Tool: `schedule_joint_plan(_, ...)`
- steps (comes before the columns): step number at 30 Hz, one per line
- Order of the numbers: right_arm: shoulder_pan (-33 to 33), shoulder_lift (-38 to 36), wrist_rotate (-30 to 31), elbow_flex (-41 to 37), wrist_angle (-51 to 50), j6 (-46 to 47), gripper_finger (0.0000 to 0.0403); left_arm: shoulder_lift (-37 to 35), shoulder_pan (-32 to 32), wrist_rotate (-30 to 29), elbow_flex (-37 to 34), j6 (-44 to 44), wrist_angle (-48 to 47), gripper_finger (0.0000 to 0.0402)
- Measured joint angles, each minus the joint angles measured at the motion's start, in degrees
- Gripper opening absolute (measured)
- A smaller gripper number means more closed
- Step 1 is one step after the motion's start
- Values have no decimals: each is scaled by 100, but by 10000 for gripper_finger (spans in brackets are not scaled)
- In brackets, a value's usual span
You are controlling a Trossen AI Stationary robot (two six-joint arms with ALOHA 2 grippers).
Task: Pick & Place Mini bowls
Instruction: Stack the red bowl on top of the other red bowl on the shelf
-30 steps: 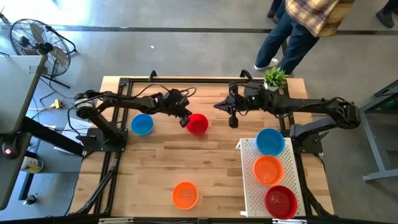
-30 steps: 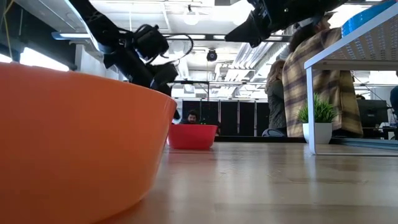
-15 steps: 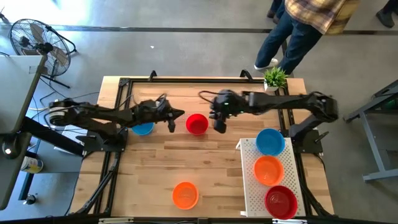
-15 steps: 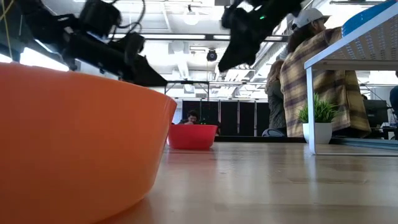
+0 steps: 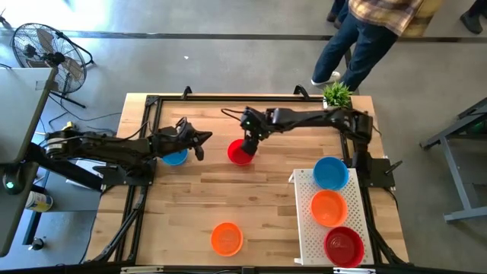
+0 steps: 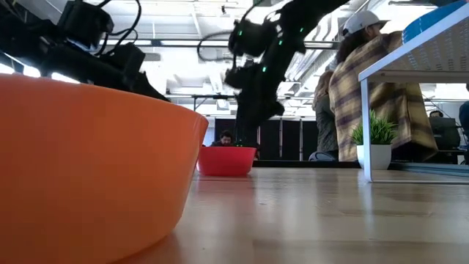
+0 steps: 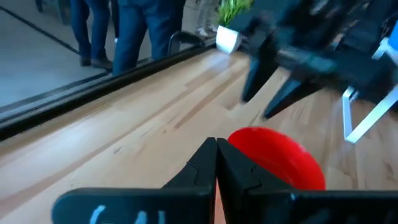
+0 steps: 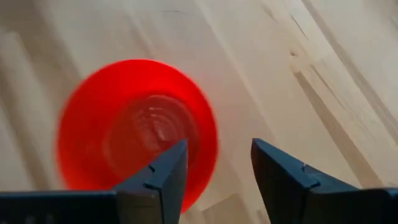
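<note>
A red mini bowl (image 5: 241, 152) sits upright on the wooden table, left of centre toward the far edge. My right gripper (image 5: 249, 143) hovers just above its far-right rim, open. In the right wrist view one finger (image 8: 168, 171) stands over the bowl's (image 8: 134, 130) inside and the other (image 8: 277, 171) outside the rim. My left gripper (image 5: 199, 147) is shut and empty, left of the red bowl (image 7: 280, 158), over the edge of a blue mini bowl (image 5: 175, 157). An orange mini bowl (image 5: 226, 238) rests near the front edge.
A white perforated tray (image 5: 304, 228) at the right front carries a blue (image 5: 330, 173), an orange (image 5: 329, 208) and a red bowl (image 5: 344, 247). A small potted plant (image 5: 336, 94) stands at the far right corner. A person stands beyond the far edge.
My left gripper has drawn back from the red bowl toward the table's left edge, staying shut. My right gripper has swung from the far right toward the left, come down over the red bowl and opened. The red bowl has stayed where it was.
</note>
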Motion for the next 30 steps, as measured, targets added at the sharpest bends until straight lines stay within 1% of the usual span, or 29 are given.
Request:
schedule_joint_plan(4,-166,297,-137,20,128,3,157,-66,0,-2,-11,24,25,1)
schedule_joint_plan(8,-218,522,-552,20,298,22,142,-65,0,-10,-17,30,17,1)
schedule_joint_plan(13,-198,747,-648,18,387,24,116,-65,0,-8,-17,39,14,1)
schedule_joint_plan(16,-204,878,-714,15,393,-5,88,-65,0,-8,-17,35,14,1)
schedule_joint_plan(21,-198,877,-800,15,519,-145,17,-65,0,-6,-17,28,13,1)
schedule_joint_plan(22,-198,863,-833,15,513,-195,9,-65,0,-4,-17,27,14,1)
schedule_joint_plan(26,-198,757,-1149,129,204,-196,11,-65,0,-1,-17,26,12,1)
schedule_joint_plan(30,-181,441,-1373,349,-377,-255,4,-65,0,5,-15,28,-17,1)
